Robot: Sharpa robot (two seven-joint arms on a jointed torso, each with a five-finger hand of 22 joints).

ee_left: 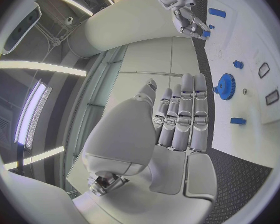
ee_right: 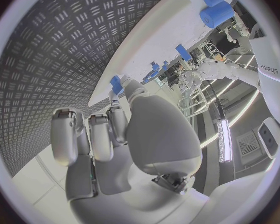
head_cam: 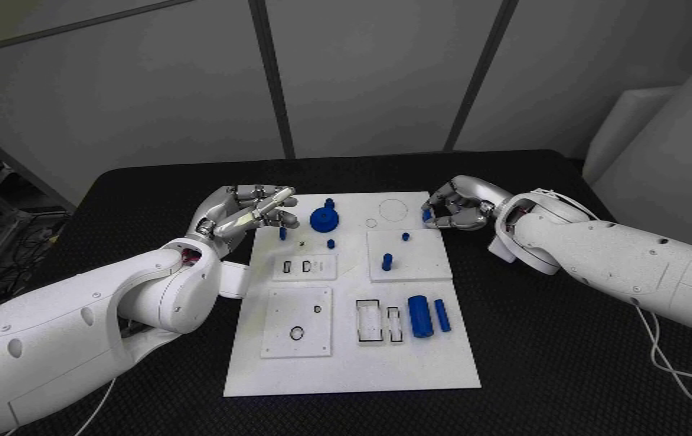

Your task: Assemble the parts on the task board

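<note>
The right hand (head_cam: 462, 206) has its fingers curled in, pinching a small blue part (head_cam: 428, 215) at the far right edge of the task board (head_cam: 353, 376). The left hand (head_cam: 245, 211) holds nothing, its fingers straight and pressed side by side, over the board's far left edge near the blue gear (head_cam: 326, 219); two blue cylinders (head_cam: 427, 315) lie further down the board

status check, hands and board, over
Left hand open, hovering at task board left edge. Right hand pinching small blue part at right edge. Gear on board; nothing blocking.
</note>
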